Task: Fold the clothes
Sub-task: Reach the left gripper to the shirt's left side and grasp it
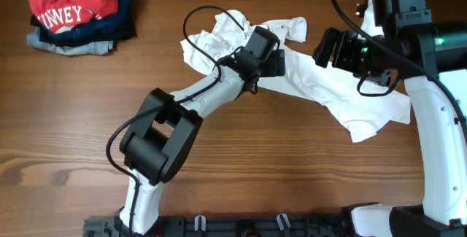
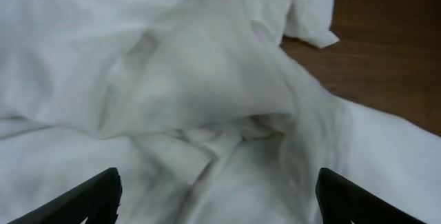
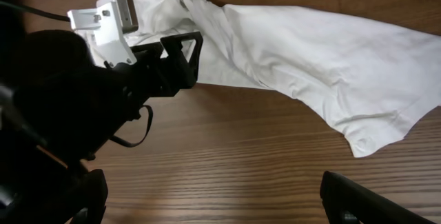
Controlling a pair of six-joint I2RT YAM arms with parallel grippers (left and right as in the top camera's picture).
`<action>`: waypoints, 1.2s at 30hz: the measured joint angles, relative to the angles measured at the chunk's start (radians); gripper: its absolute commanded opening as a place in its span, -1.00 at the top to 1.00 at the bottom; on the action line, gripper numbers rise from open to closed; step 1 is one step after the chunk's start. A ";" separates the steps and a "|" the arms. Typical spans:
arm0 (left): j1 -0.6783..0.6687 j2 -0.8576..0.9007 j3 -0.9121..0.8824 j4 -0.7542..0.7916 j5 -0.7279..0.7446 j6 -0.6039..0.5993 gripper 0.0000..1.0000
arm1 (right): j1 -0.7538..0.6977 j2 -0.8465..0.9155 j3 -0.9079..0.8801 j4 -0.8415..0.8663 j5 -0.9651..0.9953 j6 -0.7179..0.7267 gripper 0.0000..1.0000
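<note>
Fingers (image 2: 103, 189) of my left gripper (image 2: 220, 200) stand wide apart with nothing between them, just above the bunched left end of the white T-shirt (image 1: 328, 84). The shirt lies on the table (image 1: 292, 164), crumpled in a heap at that end. From there it trails in a wrinkled, twisted band toward the right. No lettering shows. My right gripper (image 3: 213, 203) is also fully spread and empty, hovering near the shirt's right-hand stretch.

Task status: no fold is made. The shirt is not yet flat. Spreading, smoothing and every fold are left.
</note>
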 measured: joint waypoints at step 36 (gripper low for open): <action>-0.036 0.108 0.006 0.083 -0.243 0.118 0.81 | 0.000 0.000 0.000 0.000 0.000 -0.011 -1.00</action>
